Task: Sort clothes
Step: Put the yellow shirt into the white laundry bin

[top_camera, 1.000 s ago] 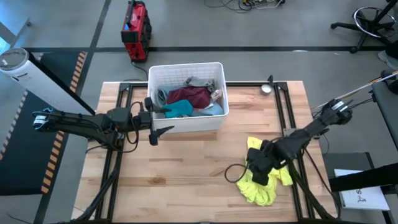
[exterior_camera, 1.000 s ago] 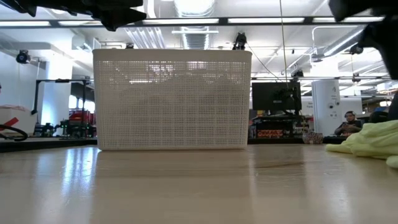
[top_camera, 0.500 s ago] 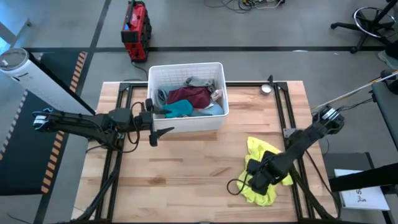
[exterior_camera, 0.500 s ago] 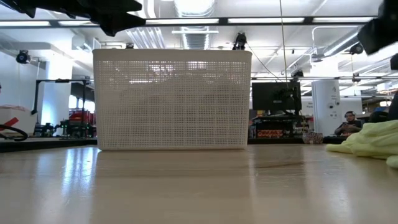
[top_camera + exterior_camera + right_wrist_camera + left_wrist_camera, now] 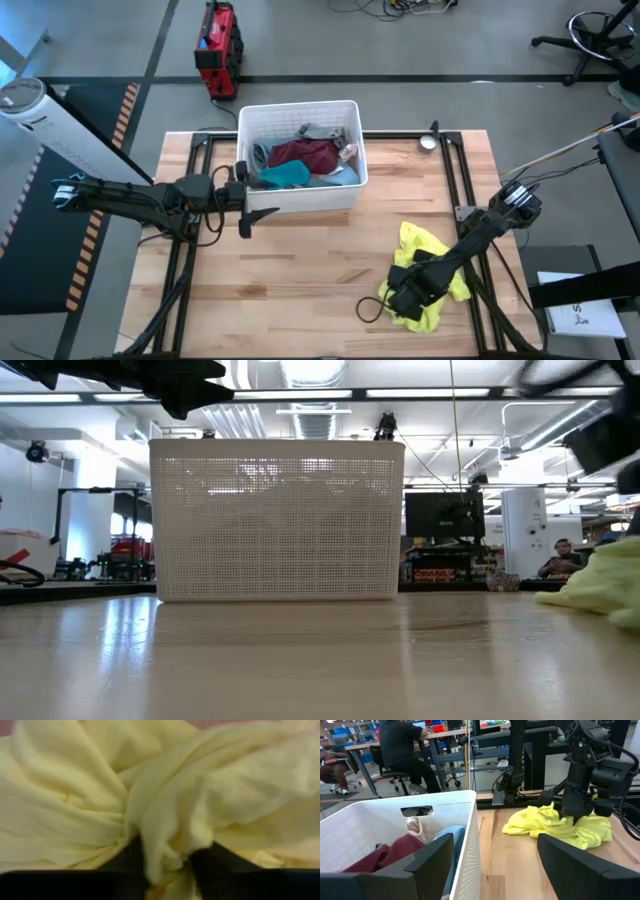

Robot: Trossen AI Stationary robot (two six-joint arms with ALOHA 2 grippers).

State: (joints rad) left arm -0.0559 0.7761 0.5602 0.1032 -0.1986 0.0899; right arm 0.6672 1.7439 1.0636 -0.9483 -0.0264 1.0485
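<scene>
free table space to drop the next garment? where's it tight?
Bare wood: the wide front strip between the left pincer and the yellow garment, and the far right corner by the basket. Crowded: the basket, full of clothes, and the front right, where the right pincer bites the yellow fabric.

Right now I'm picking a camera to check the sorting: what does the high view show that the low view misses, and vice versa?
Only high: maroon, teal and grey garments inside the basket, the right gripper pressed into the yellow cloth, the left gripper beside the basket. Only low: the room behind, with a seated person. Both: the white perforated plastic basket and the bright yellow fabric garment.
</scene>
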